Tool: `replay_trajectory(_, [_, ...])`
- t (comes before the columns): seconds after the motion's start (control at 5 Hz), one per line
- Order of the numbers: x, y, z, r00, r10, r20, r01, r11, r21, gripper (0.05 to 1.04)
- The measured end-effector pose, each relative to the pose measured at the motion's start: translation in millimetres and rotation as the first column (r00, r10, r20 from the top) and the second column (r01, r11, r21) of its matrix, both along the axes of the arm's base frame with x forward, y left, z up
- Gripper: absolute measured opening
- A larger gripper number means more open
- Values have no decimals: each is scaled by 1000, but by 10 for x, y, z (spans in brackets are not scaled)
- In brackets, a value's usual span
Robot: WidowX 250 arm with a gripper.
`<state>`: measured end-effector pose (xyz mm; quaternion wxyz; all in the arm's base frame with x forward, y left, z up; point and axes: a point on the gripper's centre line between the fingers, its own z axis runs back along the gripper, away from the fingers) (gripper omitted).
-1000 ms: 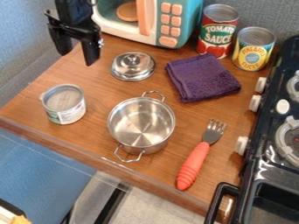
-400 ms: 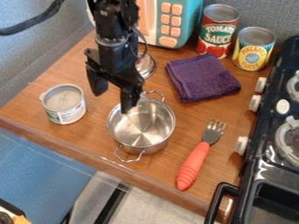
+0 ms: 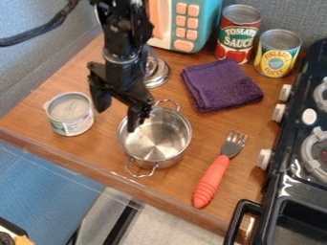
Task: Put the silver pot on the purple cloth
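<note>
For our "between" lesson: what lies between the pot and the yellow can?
In the camera view, a purple cloth lies between the pot and yellow can.

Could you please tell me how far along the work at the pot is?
Nothing looks done yet: the pot stands empty, the metal lid off it. In hand: the gripper is by the pot's rim, fingers apart. Left, it seems: getting a grip, as the fingers hold nothing.

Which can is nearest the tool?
The short can, left of the pot in view; the red can and yellow can are farther off, beyond the towel.
</note>
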<state>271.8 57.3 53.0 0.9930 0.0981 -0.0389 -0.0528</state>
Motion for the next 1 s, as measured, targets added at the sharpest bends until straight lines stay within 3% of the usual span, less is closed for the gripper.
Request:
replay_trajectory(0.2, [-82,30,-199,999,22,-42,-21,999,27,999])
replay_trajectory(0.4, [-117,0,-326,998,28,-61,-27,999,23,945])
replay_trajectory(0.8, [-157,-33,-362,998,4,-55,-6,999,-37,368])
replay_trajectory(1.0, [-197,-25,-250,999,0,-51,-4,997,-77,171])
